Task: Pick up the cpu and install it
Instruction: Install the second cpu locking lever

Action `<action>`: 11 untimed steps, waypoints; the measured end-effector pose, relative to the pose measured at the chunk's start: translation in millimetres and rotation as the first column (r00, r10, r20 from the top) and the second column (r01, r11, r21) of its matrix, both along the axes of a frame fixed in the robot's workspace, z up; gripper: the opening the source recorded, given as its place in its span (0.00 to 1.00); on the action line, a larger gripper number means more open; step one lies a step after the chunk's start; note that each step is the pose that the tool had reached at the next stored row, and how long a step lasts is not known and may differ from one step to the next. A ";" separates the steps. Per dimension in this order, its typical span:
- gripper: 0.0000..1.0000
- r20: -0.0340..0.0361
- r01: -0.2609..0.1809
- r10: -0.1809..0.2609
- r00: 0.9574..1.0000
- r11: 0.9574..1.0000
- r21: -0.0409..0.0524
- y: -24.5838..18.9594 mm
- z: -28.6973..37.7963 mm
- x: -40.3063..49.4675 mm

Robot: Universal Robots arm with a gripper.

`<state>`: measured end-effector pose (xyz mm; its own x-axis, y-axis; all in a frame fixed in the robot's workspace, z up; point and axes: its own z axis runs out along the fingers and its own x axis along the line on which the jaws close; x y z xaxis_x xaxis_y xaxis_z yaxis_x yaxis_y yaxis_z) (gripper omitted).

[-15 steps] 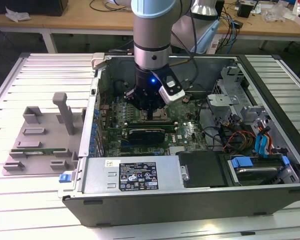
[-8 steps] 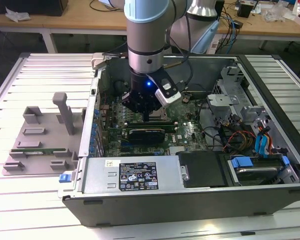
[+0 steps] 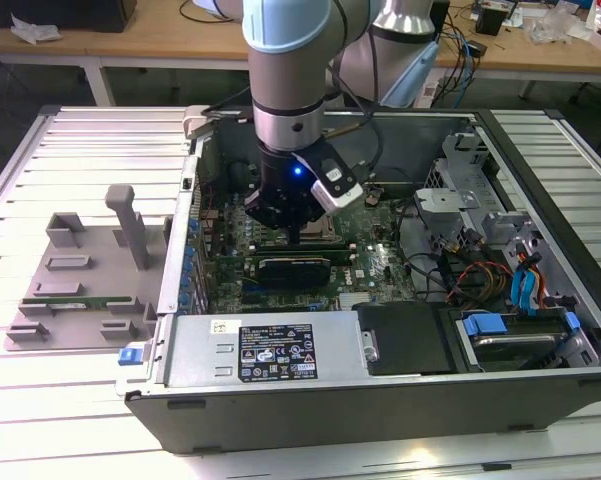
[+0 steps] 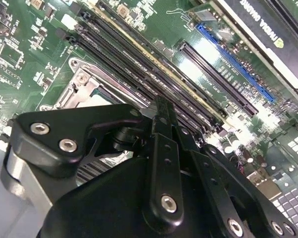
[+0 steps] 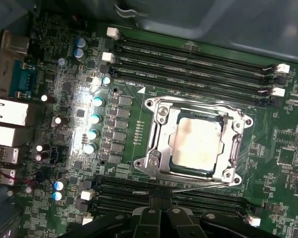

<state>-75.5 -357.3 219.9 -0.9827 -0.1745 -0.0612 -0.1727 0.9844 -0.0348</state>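
Tool (image 3: 292,232) is closed, cpu (image 5: 194,143) silvery, glare-washed, seated flat in socket frame (image 5: 156,144) on motherboard (image 5: 69,99), between memory slots (image 5: 188,59).

My gripper (image 4: 163,148) is black with silver screws, over a green motherboard (image 5: 64,74). The cpu (image 5: 196,141) shines silvery-grey inside its silver socket frame (image 5: 156,148); one slot (image 4: 235,62) is blue.

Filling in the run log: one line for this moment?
tool: above socket, inside case | cpu: seated in metal socket frame, not held | motherboard: lit
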 end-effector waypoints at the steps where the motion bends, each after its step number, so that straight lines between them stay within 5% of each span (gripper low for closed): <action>1: 0.11 0.003 -0.004 0.004 1.000 1.000 0.001 -0.1 0.0 -1.2; 6: 0.11 0.009 -0.012 0.012 1.000 1.000 0.008 -1.3 0.0 -5.2; 7: 0.11 0.009 -0.012 0.012 1.000 1.000 0.028 -1.6 0.1 -5.4; 8: 0.11 0.010 -0.011 0.011 1.000 0.997 0.075 -2.3 0.0 -5.3; 11: 0.11 0.011 -0.002 0.001 1.000 0.993 0.117 -6.5 -0.1 -5.2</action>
<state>-80.7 -363.9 219.9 -0.9816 -0.1674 -0.0916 -0.1747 0.9815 0.0787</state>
